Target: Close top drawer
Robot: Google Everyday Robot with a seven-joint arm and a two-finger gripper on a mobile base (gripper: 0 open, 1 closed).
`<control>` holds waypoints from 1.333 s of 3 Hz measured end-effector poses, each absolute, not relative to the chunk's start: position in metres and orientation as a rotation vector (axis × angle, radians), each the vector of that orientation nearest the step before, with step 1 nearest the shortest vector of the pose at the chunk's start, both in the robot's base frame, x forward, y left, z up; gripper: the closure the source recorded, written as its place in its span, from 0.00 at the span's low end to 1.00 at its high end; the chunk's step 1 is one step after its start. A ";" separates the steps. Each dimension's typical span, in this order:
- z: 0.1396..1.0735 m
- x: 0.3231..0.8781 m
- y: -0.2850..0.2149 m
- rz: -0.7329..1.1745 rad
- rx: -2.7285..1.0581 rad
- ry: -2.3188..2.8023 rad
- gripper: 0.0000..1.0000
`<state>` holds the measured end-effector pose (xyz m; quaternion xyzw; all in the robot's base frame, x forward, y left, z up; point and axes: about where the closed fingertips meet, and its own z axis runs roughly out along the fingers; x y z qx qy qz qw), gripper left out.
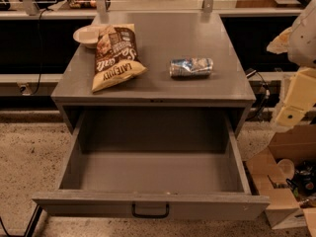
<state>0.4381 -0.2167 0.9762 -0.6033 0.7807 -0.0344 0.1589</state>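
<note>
The top drawer (89,205) of the grey metal cabinet is pulled far out toward me. Its inside (153,169) is bare. A small dark pull handle (150,212) sits at the centre of its flat front, near the bottom of the view. My gripper (290,115), with cream-coloured parts, hangs at the right edge of the view. It is to the right of the cabinet, beside the drawer's right rear corner, and touches nothing. The lower drawers are out of view.
On the cabinet top (163,88) lie a chip bag (116,56), a crushed can (191,67) and a small white bowl (88,35). An open cardboard box (284,181) with clutter stands on the floor right of the drawer. A dark cable runs at bottom left (33,220).
</note>
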 end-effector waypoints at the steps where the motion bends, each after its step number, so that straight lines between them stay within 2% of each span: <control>1: 0.976 0.438 -0.217 -0.098 -1.725 2.232 0.00; 3: 0.928 0.418 -0.209 -0.048 -1.716 2.144 0.00; 4: 0.878 0.402 -0.199 0.046 -1.691 2.068 0.18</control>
